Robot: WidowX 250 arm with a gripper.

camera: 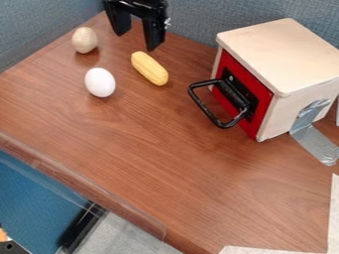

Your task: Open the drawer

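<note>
I hold my claw open above the table, fingers spread — yellow corn near them — and well apart, to the view's right, sits the shut red drawer, its black handle jutting out

We see the gripper at the top edge, its 2 jaws spread apart above the brown worktop. Near it lies 1 yellow corn cob; to the left of that we find 1 white egg and 1 beige rounded object. On the right we have 1 pale box, its red drawer front flush, with a black handle jutting out. Silver tape joins the box's side to the worktop.
</note>
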